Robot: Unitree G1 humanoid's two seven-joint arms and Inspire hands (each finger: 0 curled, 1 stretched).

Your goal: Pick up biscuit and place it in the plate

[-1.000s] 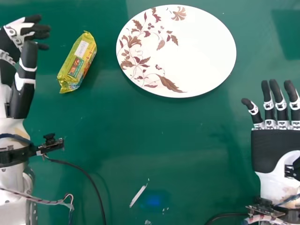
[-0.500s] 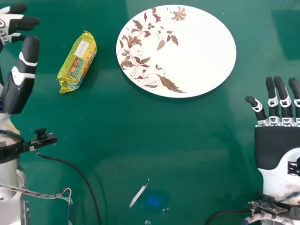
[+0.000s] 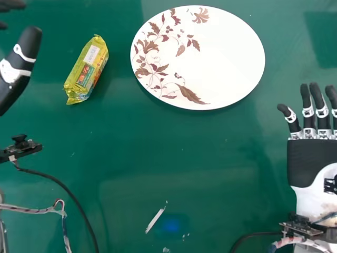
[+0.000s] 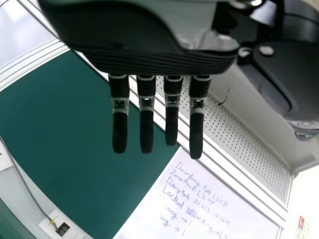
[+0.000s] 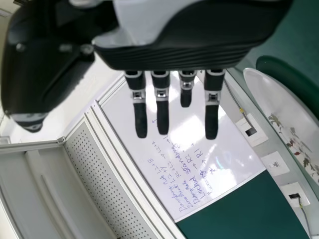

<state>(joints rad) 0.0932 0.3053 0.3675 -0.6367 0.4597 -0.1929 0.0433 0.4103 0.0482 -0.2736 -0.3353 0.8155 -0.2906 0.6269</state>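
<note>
The yellow biscuit packet (image 3: pixel 87 69) lies tilted on the green table in the head view, left of the plate. A white oval plate (image 3: pixel 226 58) with brown leaf patterns rests at the top centre, bare. At the left edge of the head view is my left hand (image 3: pixel 20 66), partly cut off, a gap away from the packet. In the left wrist view, the left hand (image 4: pixel 146 119) has straight fingers. My right hand (image 3: pixel 316 158) is held open at the right edge, below and right of the plate; the right wrist view shows the right hand (image 5: pixel 164 109) with fingers extended.
A green table (image 3: pixel 174 142) spreads under everything. A thin white scrap (image 3: pixel 155 220) and small flecks lie near its lower middle. A black cable (image 3: pixel 63 185) loops from the left wrist, and another (image 3: pixel 253 235) runs beside the right wrist.
My left hand has moved left, away from the packet and partly out of the head view. My right hand has shifted slightly right and up. Packet and plate have stayed in place.
</note>
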